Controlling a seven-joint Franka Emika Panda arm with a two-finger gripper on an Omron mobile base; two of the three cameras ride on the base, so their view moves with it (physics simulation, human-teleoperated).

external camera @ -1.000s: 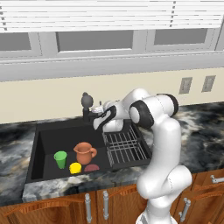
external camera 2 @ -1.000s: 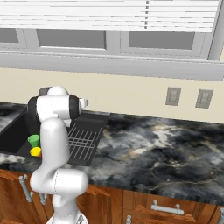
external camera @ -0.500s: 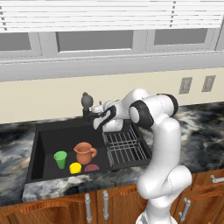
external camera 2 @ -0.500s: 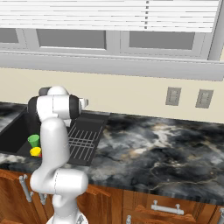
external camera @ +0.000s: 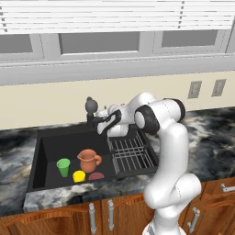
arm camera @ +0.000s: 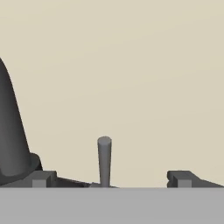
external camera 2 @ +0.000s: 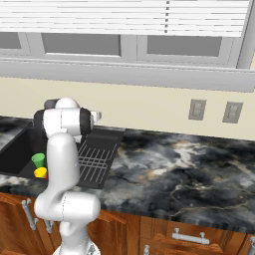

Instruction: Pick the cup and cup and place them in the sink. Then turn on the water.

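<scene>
The green cup [external camera: 63,166] and the yellow cup [external camera: 79,176] stand side by side on the floor of the black sink [external camera: 46,151], near its front left; both cups, green [external camera 2: 38,159] and yellow [external camera 2: 41,172], appear too in the right base view. My gripper [external camera: 102,125] is open at the back rim, right beside the black faucet [external camera: 91,112]. In the hand view the gripper [arm camera: 111,179] faces the beige wall, a thin grey lever [arm camera: 104,159] rises between its fingertips [arm camera: 43,178], and the faucet body [arm camera: 11,140] is at the left. No water shows.
A terracotta jug [external camera: 89,160] and a small reddish-brown item [external camera: 96,176] sit in the basin just right of the cups. The ribbed rack [external camera: 131,153] lies under my arm. Marble counter [external camera 2: 179,169] runs to the right, with wall outlets [external camera: 195,89] behind.
</scene>
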